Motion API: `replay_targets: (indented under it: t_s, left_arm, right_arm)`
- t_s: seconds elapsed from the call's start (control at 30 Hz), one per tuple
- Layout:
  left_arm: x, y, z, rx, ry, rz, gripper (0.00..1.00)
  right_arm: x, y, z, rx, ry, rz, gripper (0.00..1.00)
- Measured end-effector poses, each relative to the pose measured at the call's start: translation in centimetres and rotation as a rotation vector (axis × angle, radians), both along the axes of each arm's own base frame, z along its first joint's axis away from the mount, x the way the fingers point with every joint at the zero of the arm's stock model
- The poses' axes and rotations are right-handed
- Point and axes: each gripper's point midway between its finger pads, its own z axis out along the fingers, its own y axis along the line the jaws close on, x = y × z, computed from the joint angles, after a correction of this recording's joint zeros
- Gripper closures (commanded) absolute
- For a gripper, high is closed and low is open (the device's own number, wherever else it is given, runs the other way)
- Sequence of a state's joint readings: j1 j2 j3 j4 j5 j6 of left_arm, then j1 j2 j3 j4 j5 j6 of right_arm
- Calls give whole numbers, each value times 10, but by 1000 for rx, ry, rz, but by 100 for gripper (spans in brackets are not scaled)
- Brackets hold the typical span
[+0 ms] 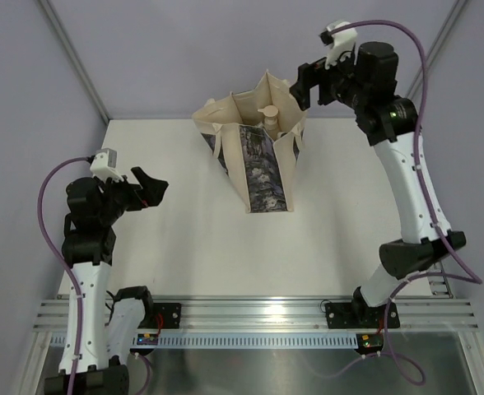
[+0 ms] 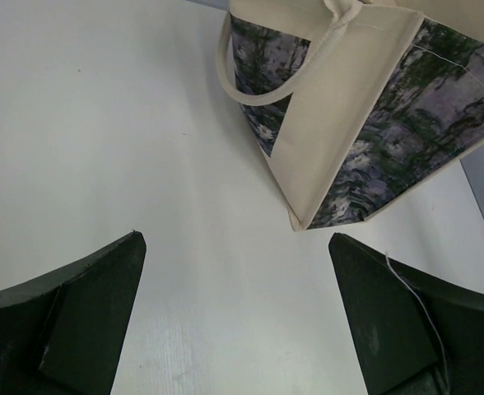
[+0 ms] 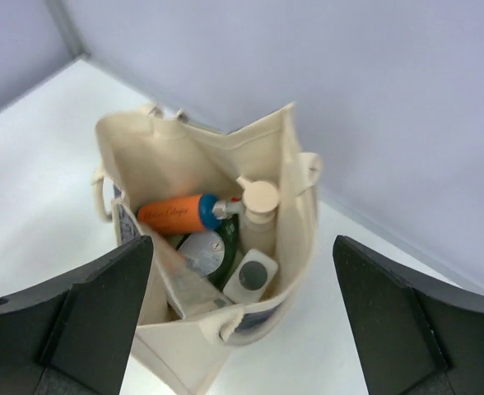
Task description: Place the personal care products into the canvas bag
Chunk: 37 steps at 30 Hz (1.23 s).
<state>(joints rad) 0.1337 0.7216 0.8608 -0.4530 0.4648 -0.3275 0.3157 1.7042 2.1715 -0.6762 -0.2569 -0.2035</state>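
- R gripper (image 1: 304, 82): jaws apart, nothing between them. Held above canvas bag (image 1: 262, 177), at its far-right corner; wrist cam looks down into bag mouth.
- L gripper (image 1: 152, 188): jaws apart, nothing held. Well left of bag, over table (image 1: 184, 247).
- Bag: upright on table, mouth open, printed panel toward arm bases.
- Inside bag: orange bottle (image 3: 176, 214) lying across top of contents; beige pump bottle (image 3: 260, 202) upright against bag wall, just beside orange bottle's cap end; silver tube (image 3: 188, 284) leaning under orange bottle.
- Round-capped container (image 3: 202, 251) btwn tube and pump bottle; type cannot be told.
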Motion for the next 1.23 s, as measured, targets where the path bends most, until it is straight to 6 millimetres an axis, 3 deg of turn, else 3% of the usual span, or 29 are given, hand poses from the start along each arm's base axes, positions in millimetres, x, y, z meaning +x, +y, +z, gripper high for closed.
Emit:
replay_targets:
  t_s: [0.07, 0.17, 0.4, 0.5, 0.57, 0.8, 1.23]
  left_arm:
    - [-4, 5, -1, 18, 3, 27, 1]
    - [-10, 11, 0, 43, -9, 62, 1]
    - [-22, 18, 4, 75, -38, 110, 1]
    - [-22, 17, -5, 68, -17, 107, 1]
    - [-23, 16, -14, 59, 8, 109, 1]
    - [-33, 15, -25, 55, 52, 111, 1]
    - [-49, 15, -24, 57, 46, 126, 1]
  right_arm:
    - [-16, -23, 13, 38, -13, -95, 0]
    - [-40, -59, 4, 67, 7, -258, 1]
    - [-66, -109, -95, -32, 174, -507, 1]
    - [-77, -122, -118, -66, 212, -558, 1]
    - [-87, -128, -120, -62, 210, -576, 1]
    - [-117, -144, -96, 16, 134, -630, 1]
    - [-124, -154, -95, 23, 114, -675, 0]
